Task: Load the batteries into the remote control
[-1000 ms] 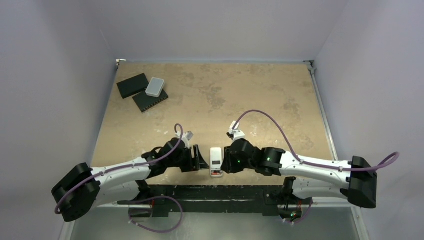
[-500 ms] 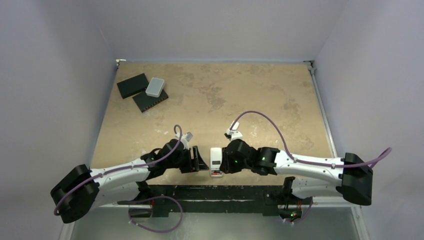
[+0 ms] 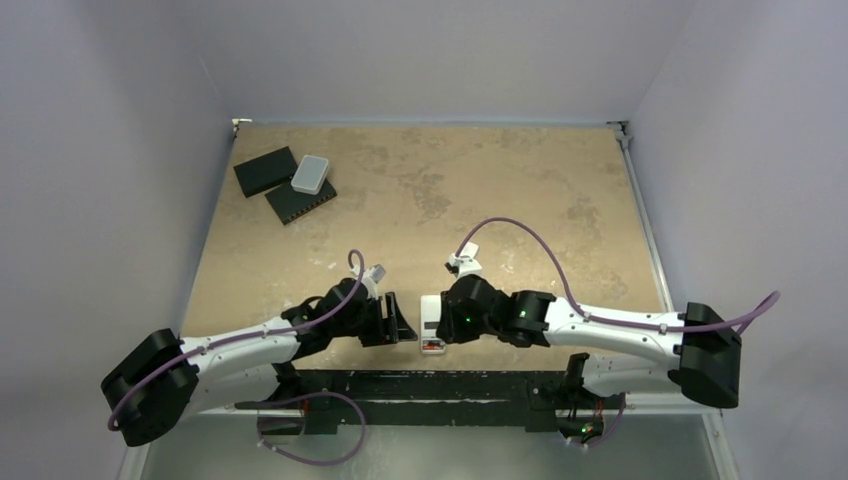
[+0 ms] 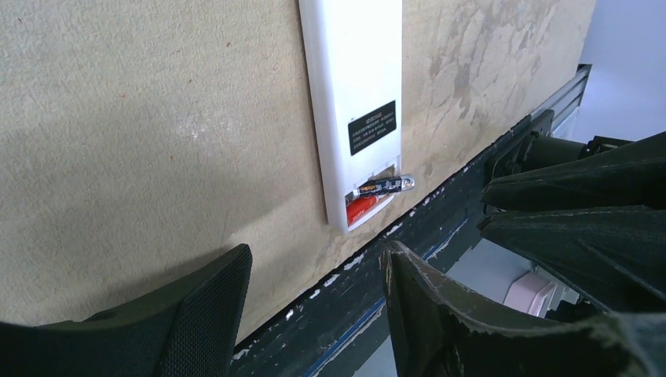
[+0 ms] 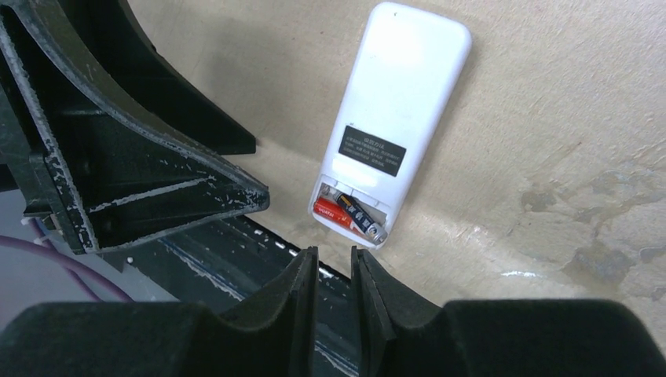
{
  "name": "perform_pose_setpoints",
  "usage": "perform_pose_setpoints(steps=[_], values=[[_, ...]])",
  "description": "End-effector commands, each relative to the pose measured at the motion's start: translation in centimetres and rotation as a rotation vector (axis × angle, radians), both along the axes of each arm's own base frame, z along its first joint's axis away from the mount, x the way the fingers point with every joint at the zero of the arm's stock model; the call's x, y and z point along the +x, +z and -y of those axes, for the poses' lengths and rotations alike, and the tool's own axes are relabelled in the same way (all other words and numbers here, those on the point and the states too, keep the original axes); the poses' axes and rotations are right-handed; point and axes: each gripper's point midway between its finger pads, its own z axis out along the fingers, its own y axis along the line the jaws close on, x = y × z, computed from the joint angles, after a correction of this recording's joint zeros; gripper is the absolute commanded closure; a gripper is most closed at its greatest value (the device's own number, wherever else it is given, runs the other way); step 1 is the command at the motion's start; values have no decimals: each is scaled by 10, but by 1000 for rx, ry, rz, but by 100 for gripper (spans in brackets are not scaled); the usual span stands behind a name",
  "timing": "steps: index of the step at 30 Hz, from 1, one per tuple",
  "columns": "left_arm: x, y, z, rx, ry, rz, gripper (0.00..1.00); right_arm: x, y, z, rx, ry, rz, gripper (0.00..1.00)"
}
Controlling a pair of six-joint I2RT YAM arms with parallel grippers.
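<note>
The white remote control (image 3: 431, 318) (image 4: 353, 94) (image 5: 400, 102) lies back up near the table's front edge, its battery compartment uncovered at the near end. A reddish-orange battery (image 5: 334, 214) (image 4: 361, 209) sits in the compartment. The dark battery (image 5: 361, 217) (image 4: 385, 186) lies slanted across it, its metal tip poking past the remote's side. My left gripper (image 3: 400, 320) (image 4: 314, 259) stands open and empty just left of the remote. On the remote's right, my right gripper (image 3: 446, 322) (image 5: 334, 258) has its jaws a narrow gap apart with nothing between them, just short of the compartment.
Two flat black slabs (image 3: 265, 170) (image 3: 300, 203) and a light grey rounded box (image 3: 310, 174) sit at the far left corner. The black front rail (image 3: 430, 385) runs just below the remote. Walls close in the left, back and right sides.
The right arm has crept left, bringing its gripper closer against the remote's right side. The left arm and the remote have stayed put.
</note>
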Motion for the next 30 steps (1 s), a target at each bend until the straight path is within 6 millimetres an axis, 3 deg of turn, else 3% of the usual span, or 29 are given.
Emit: perform_pose_setpoints(steps=[1,17,30], values=[[10,19,9,-43,0,50,39,13,15,-1,21,-41,50,70],[15,19,17,-59,-15,62,39,22,5,-1,2,-131,23,73],[22,15,31,-71,-45,70,46,18,-9,-3,-25,-128,-23,75]])
